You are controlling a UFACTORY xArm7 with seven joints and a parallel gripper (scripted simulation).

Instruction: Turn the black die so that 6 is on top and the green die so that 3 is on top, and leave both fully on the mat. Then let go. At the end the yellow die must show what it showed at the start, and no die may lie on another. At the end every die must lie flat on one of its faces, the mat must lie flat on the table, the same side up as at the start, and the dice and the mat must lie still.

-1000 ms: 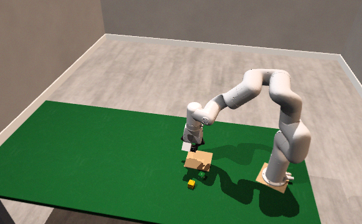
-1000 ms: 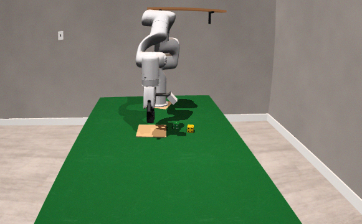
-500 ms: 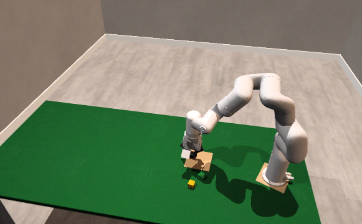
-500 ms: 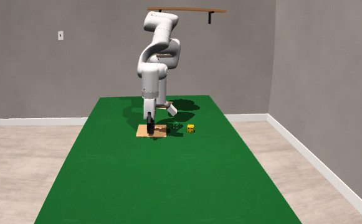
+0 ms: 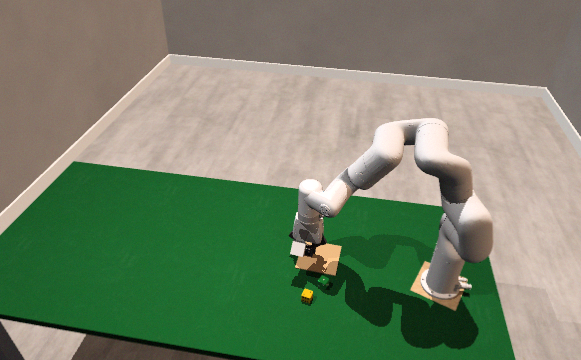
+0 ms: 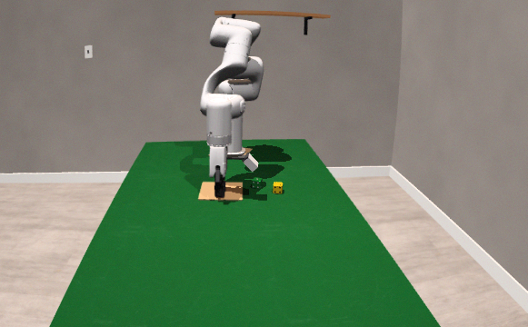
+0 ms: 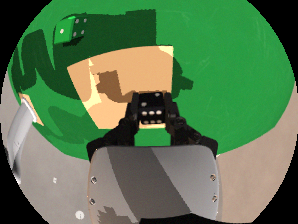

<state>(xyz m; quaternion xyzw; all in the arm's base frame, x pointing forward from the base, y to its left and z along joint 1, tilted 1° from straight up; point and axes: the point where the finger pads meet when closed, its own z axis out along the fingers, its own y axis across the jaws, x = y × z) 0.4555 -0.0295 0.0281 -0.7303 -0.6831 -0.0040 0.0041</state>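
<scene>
My gripper (image 7: 151, 100) is shut on the black die (image 7: 150, 111), whose face with two rows of white pips shows in the wrist view. It holds the die low over the tan mat (image 5: 319, 258), near the mat's far edge; I cannot tell whether the die touches the mat. In the exterior view the gripper (image 6: 219, 187) stands upright over the mat (image 6: 225, 193). The green die (image 5: 324, 282) lies on the green table just off the mat's near edge. It also shows in the exterior view (image 6: 257, 183) and the wrist view (image 7: 73, 28).
The arm's base (image 5: 442, 287) stands on a tan plate at the right of the table. A wooden shelf (image 6: 273, 14) hangs on the far wall, high above the arm.
</scene>
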